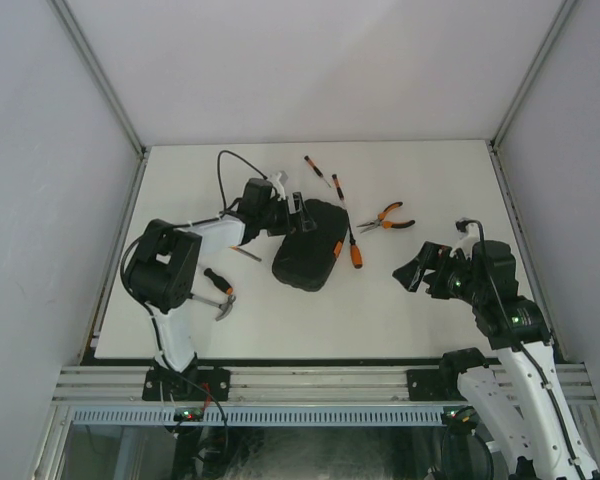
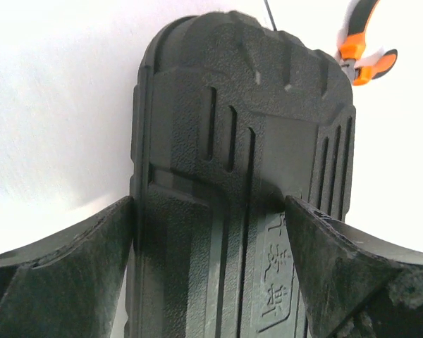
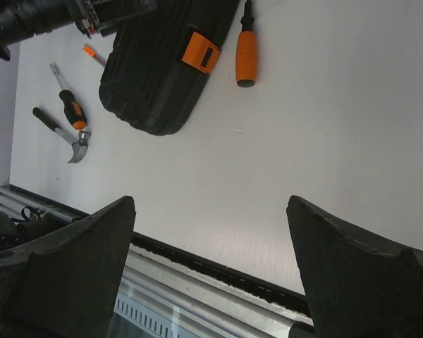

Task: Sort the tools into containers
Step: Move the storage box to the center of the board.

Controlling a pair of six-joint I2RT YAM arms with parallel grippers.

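One case (image 1: 315,255) (image 2: 247,91) (image 3: 155,77): black and ribbed, shut, lying flat and slantwise on the table (image 1: 430,180) left of centre; its orange latch (image 3: 199,51) sits on the long side nearest the biggest screwdriver.
Five screwdrivers (image 1: 355,250): all out on the table, none in the case.
- biggest one (image 3: 245,53): orange handle, just beside the latch side of the case, apart from it.
- two thin ones: the first (image 1: 317,171) and the second (image 1: 338,187) lie close together just beyond the case's far end.
- black-and-orange one (image 1: 218,280) (image 3: 70,105): left of the case, near the hammer.
- fifth, thin one (image 1: 245,253): between that one and the case, beside the left arm (image 1: 205,235).
One pliers (image 1: 385,218) (image 2: 363,42): orange-and-black handles splayed, right of the case's far end, well clear of it.
One hammer (image 1: 220,305) (image 3: 65,137): metal head, dark handle, at the near left, just beside the black-and-orange screwdriver.
Two grippers: both over the table, neither carrying a tool.
Left gripper (image 1: 295,215) (image 2: 210,204): fingers spread wide at the case's far-left end; one finger lies against the case's side edge, the other over its ribbed shell. I cannot tell whether they press on it.
Right gripper (image 1: 415,270) (image 3: 211,204): fingers spread wide, nothing between them, hanging above bare table right of the case and well apart from it.
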